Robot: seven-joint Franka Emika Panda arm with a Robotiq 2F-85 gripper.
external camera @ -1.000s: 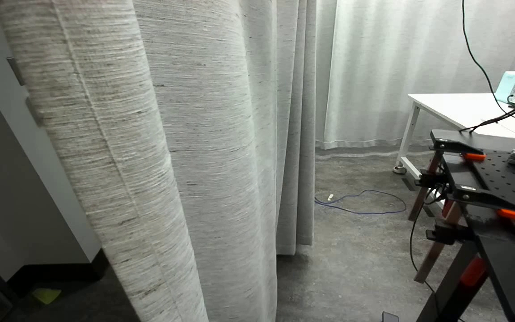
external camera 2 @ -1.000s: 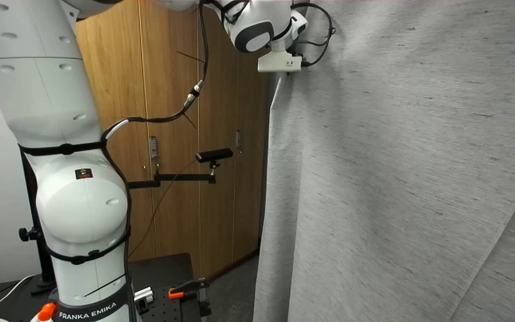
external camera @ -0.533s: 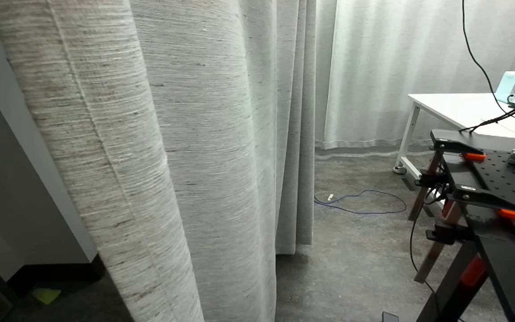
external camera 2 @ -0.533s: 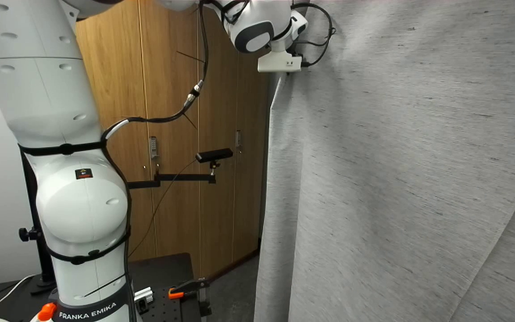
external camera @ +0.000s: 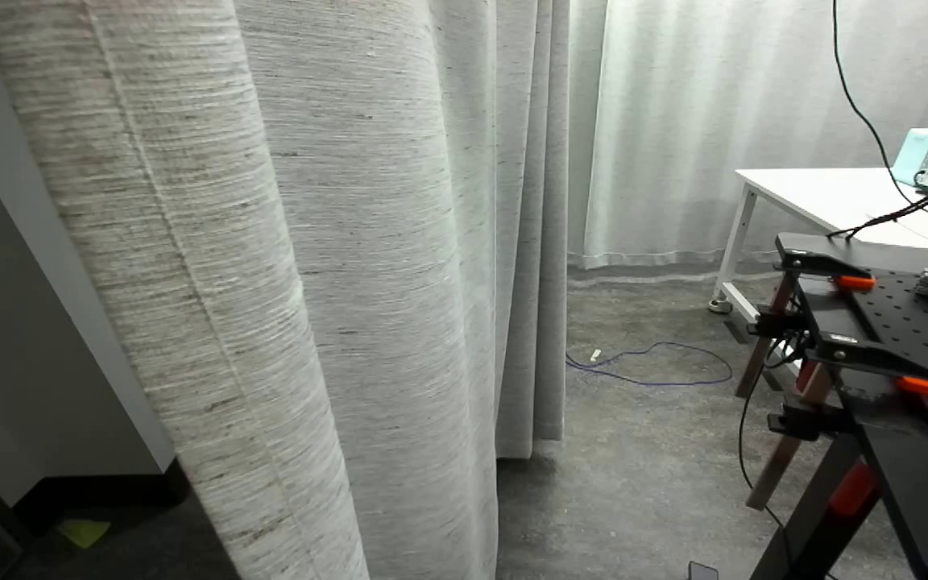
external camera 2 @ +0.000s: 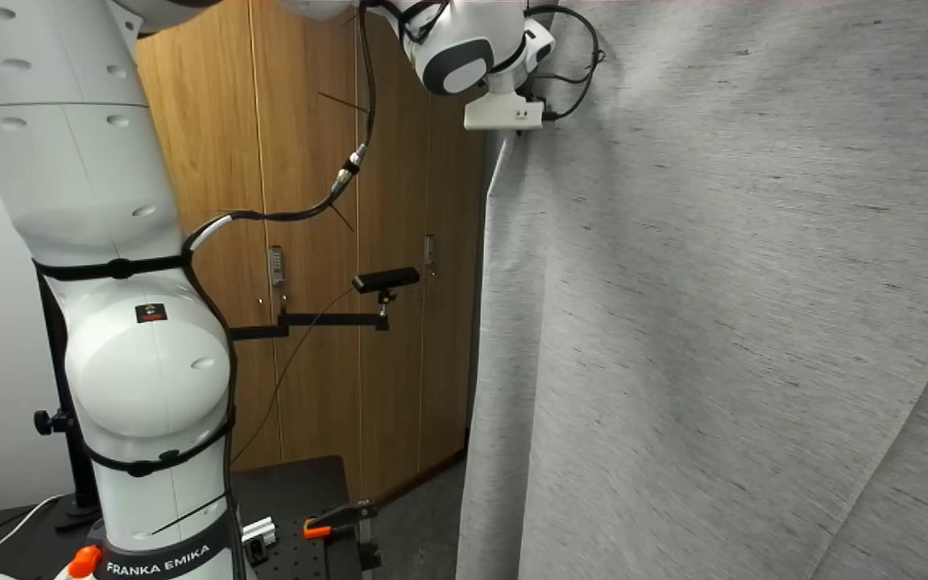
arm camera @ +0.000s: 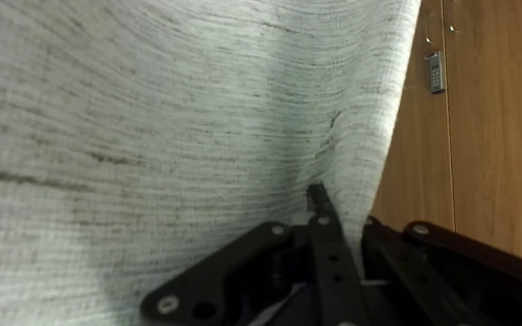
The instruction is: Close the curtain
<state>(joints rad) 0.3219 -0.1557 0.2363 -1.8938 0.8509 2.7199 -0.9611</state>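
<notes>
The light grey-beige curtain (external camera: 375, 266) hangs in deep vertical folds in an exterior view. It also fills the right side of an exterior view (external camera 2: 714, 282) and most of the wrist view (arm camera: 152, 136). In the wrist view my gripper (arm camera: 333, 199) is closed around the curtain's side edge. One dark finger (arm camera: 333, 271) lies in front of the fabric. The tip of the far finger is hidden behind it. In an exterior view the white wrist camera (external camera 2: 504, 113) sits at the curtain's upper edge, and the fingers are hidden there.
Wooden cabinets (external camera 2: 311, 201) stand behind the arm (external camera 2: 150, 362). A black camera (external camera 2: 386, 279) on a bracket sticks out between arm and curtain. A black table (external camera: 915, 483) with orange-tipped clamps, a white table (external camera: 834, 189) and a blue cable (external camera: 673, 383) on the floor also show.
In an exterior view the near fold of the curtain has shifted slightly left and now covers the fittings on the wall behind it. The arm shows no visible movement.
</notes>
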